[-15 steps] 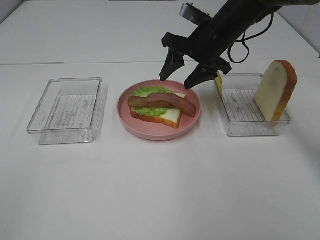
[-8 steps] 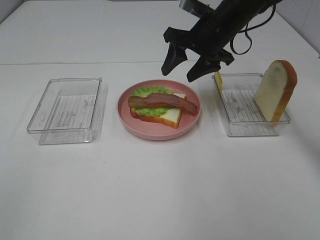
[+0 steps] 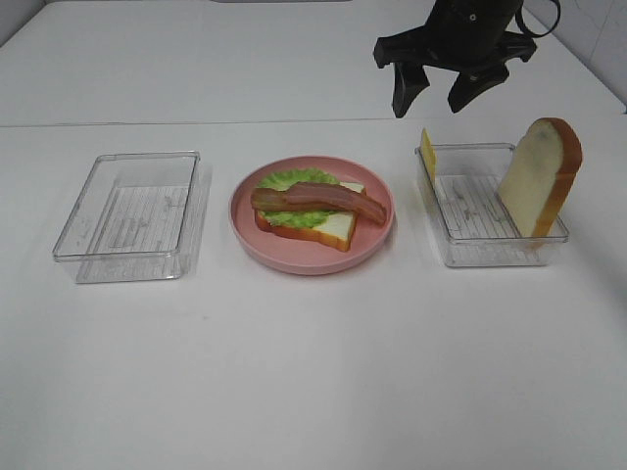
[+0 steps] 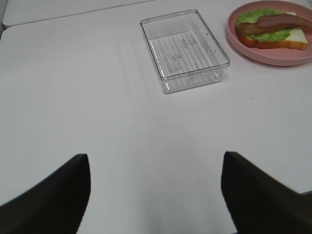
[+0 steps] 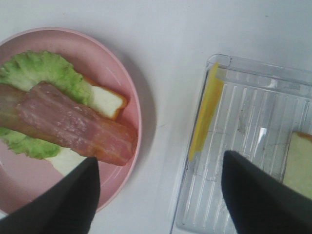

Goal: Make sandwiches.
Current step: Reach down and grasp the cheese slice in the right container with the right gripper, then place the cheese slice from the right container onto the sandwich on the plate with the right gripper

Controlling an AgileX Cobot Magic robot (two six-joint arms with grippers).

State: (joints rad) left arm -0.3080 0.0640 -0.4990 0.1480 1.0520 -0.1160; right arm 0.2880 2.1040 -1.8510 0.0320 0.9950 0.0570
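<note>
Exterior high: right gripper (image 3: pixel 429 106) raised right of pink plate (image 3: pixel 294 258), jaws wide, empty.
Left gripper (image 4: pixel 156 195): wide, empty.
Sandwich (image 3: pixel 333 230): on plate, bacon (image 3: pixel 318 199) topmost.
Cheese slice (image 3: pixel 427 155), bread slice (image 3: pixel 539 176): tray (image 3: pixel 490 257) right of plate.

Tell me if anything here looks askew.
Nothing spilled. The thick white bread slice stands tilted at one end of the right-hand clear plastic tray, and the thin yellow cheese slice stands on edge against the opposite wall.
</note>
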